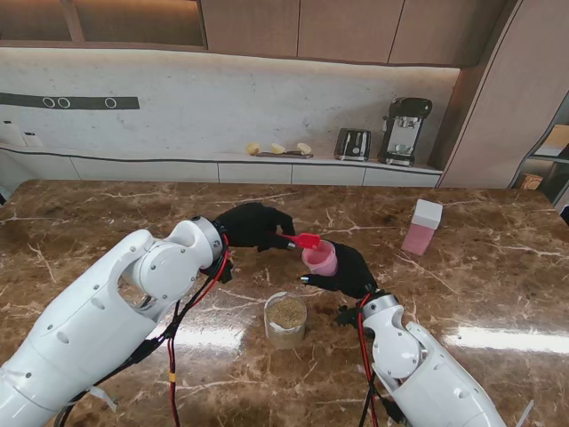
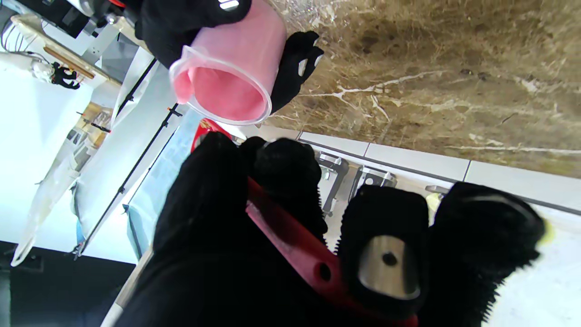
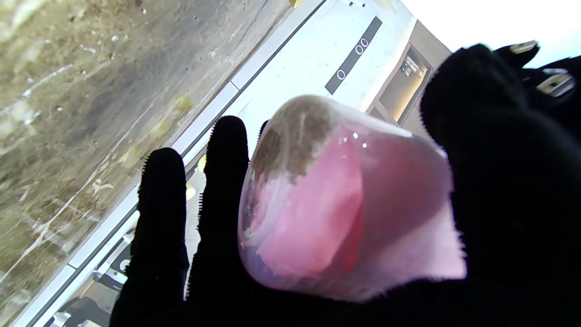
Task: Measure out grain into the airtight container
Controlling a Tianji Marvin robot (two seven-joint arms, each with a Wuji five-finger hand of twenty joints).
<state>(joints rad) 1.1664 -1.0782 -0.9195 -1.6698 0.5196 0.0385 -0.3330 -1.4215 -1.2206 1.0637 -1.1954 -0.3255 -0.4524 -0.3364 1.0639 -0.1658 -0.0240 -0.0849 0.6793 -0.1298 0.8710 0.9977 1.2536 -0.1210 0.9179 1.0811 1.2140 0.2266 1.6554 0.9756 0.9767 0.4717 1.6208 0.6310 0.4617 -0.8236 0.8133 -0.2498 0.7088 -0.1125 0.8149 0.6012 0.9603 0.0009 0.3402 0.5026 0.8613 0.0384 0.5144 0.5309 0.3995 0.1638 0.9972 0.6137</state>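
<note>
My left hand (image 1: 253, 224) is shut on a red scoop (image 1: 308, 240), whose bowl is at the rim of a translucent pink measuring cup (image 1: 321, 258). My right hand (image 1: 348, 273) is shut on that cup and holds it tilted above the table. In the left wrist view the red scoop handle (image 2: 290, 247) runs through my left hand (image 2: 218, 254) toward the cup's open mouth (image 2: 227, 86). The right wrist view shows the cup (image 3: 345, 200) in my right hand (image 3: 504, 181). A clear jar of grain (image 1: 285, 318) stands nearer to me. A pink container with a white lid (image 1: 421, 227) stands far right.
The brown marble table (image 1: 107, 222) stretches wide to both sides. Behind its far edge runs a counter with a toaster (image 1: 352, 143), a coffee machine (image 1: 405, 130) and some yellowish items (image 1: 278, 149).
</note>
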